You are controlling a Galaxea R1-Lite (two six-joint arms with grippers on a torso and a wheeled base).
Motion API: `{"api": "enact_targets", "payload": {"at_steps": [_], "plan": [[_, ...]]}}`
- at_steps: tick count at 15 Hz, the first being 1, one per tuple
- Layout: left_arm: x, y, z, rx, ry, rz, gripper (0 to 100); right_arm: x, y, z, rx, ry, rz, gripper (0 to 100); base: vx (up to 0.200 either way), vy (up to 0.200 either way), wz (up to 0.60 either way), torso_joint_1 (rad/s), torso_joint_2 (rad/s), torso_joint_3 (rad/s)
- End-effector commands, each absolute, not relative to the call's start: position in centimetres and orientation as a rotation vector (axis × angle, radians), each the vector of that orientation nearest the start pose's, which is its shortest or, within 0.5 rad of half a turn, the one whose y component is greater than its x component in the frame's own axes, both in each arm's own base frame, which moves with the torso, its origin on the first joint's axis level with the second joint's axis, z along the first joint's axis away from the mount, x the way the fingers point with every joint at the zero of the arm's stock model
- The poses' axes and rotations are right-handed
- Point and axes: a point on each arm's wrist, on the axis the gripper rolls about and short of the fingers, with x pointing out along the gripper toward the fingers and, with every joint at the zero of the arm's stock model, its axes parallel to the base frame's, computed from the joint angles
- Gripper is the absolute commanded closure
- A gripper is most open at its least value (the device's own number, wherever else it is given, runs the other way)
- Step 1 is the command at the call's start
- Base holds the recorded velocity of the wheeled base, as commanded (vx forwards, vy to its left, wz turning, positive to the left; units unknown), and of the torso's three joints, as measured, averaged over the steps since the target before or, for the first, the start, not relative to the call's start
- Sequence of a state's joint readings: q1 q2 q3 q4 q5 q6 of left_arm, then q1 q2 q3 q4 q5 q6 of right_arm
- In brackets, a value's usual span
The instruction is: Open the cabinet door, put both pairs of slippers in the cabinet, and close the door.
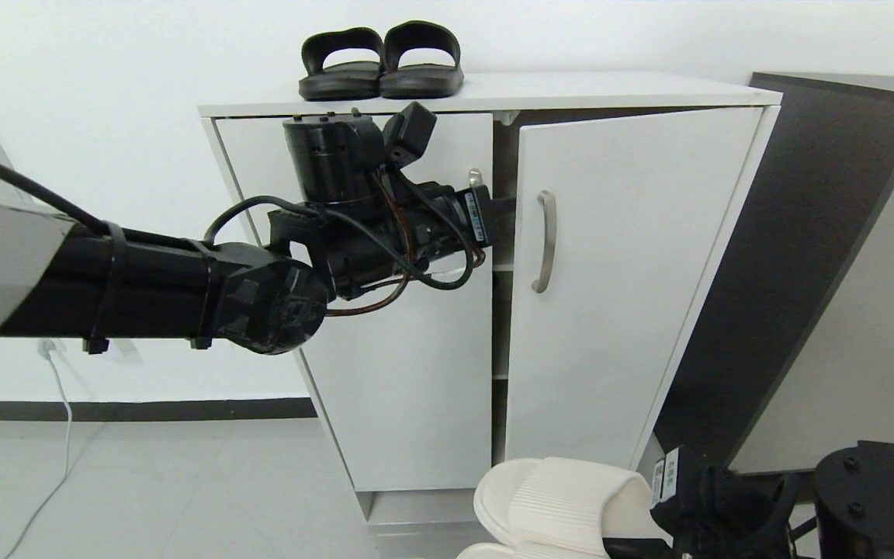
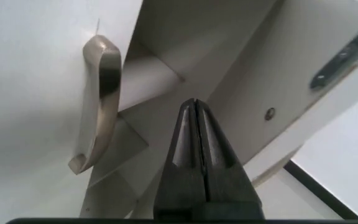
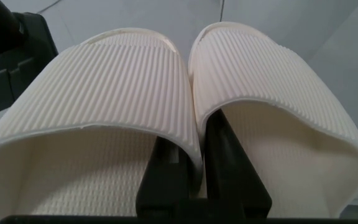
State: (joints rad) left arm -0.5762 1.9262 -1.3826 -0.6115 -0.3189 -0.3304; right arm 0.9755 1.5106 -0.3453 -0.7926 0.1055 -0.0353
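White two-door cabinet (image 1: 610, 89) stands ajar, black slide slippers (image 1: 381, 62) on top; left gripper (image 2: 196, 121), pinched shut, is in the gap; right gripper (image 3: 197, 165) clamps cream ribbed slippers (image 3: 185, 81).

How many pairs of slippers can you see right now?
2. The black pair sits on top of the cabinet; the white pair is held by the right gripper low in front of it.

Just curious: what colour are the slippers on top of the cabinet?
They are black slippers; the head view shows them best.
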Motion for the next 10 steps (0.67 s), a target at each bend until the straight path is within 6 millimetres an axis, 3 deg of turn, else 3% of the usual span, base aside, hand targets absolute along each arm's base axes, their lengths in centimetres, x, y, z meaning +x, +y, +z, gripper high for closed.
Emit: {"api": "enact_targets", "payload": {"at_steps": [1, 5, 6, 8, 10], "plan": [[32.5, -22.4, 26.2, -0.318, 0.082, -0.905, 100, 11.7, 18.0, 12.8, -0.207, 0.351, 1.084, 100, -0.200, 0.000, 0.00, 0.002, 0.01, -0.002], [26.6, -25.7, 27.7, -0.316, 0.074, -1.038, 100, 11.4, 18.1, 12.6, -0.213, 0.355, 1.096, 100, -0.200, 0.000, 0.00, 0.004, 0.00, 0.005], [26.4, -25.8, 27.8, -0.315, 0.069, -1.037, 100, 11.4, 18.1, 12.5, -0.215, 0.356, 1.096, 100, -0.200, 0.000, 0.00, 0.002, 0.01, -0.002], [26.8, -25.6, 27.6, -0.311, 0.072, -1.022, 100, 11.4, 18.1, 12.6, -0.214, 0.355, 1.094, 100, 0.000, 0.000, 0.00, 0.000, 0.00, 0.000], [28.3, -23.8, 27.4, -0.311, 0.067, -0.956, 100, 11.5, 18.1, 12.5, -0.214, 0.355, 1.090, 100, 0.000, 0.000, 0.00, 0.000, 0.00, 0.000]]}}
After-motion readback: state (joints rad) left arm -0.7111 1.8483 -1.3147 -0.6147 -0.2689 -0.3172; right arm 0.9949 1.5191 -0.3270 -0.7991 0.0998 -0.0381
